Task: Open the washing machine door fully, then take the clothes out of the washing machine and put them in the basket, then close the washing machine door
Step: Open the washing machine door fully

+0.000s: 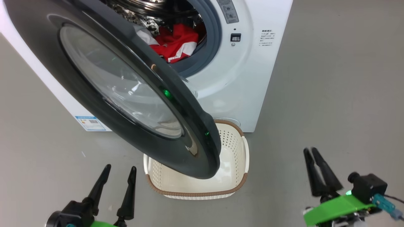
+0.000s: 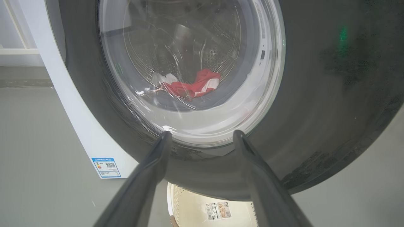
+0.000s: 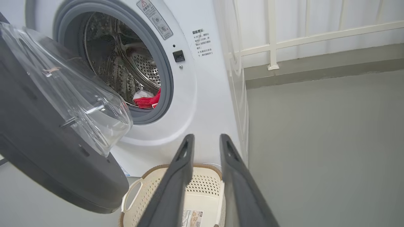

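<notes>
door (image 1: 126,94) hides pt of basket (image 1: 234,151), washer (image 1: 240,78) top cropped

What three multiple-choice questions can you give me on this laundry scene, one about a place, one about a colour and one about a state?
1. Where is the basket relative to the washing machine?
A) on top of it
B) inside it
C) on the floor in front of it, partly under the door

2. What main colour are the clothes?
A) blue
B) red
C) green

3. How is the door?
A) swung open
B) latched shut
C) taken off

Answers:
1 C: the head view shows it on the floor below the door's lower edge.
2 B: red fabric with white parts lies inside the opening.
3 A: the door stands away from the front, leaving the opening exposed.
</notes>
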Tool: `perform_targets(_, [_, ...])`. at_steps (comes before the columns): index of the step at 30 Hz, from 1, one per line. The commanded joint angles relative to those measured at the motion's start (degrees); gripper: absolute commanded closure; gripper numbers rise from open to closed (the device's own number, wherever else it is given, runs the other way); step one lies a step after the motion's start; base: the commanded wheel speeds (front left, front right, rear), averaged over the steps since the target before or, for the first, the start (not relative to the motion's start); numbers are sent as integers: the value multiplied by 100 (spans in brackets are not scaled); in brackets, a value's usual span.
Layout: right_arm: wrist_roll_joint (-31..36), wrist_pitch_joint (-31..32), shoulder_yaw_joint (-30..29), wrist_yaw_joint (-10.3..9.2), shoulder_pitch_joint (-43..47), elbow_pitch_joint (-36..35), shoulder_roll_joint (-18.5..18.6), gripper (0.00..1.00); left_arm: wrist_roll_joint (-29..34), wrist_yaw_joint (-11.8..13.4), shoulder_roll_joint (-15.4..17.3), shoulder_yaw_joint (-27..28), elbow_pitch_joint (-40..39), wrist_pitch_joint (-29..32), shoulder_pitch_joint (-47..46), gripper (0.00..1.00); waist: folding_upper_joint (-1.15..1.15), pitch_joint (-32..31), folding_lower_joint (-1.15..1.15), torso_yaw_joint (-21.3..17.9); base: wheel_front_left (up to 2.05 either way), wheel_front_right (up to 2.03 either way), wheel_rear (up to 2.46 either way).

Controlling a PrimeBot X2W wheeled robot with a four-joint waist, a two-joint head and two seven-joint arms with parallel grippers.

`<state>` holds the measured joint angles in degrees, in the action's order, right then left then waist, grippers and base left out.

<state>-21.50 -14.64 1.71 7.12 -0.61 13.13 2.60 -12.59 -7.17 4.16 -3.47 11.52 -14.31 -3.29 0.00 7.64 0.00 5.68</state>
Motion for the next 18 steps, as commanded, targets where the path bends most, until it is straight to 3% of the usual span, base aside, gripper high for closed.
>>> perform_targets(1, [-270, -36, 240, 36, -343, -190, 32, 100, 33, -32, 54, 191, -160, -69, -34, 0, 0, 4, 0, 41, 0, 0, 0])
perform_targets(11, [-2132, -36, 1281, 36, -1301, -248, 197, 100, 29, -32, 7, 75, -167, -69, -17, 0, 0, 2, 0, 323, 0, 0, 0])
perform_targets(18, [-3726, 113, 2473, 36, -1939, -118, 728, 100, 10, -32, -9, 28, -165, -69, -2, 0, 0, 35, 0, 461, 0, 0, 0])
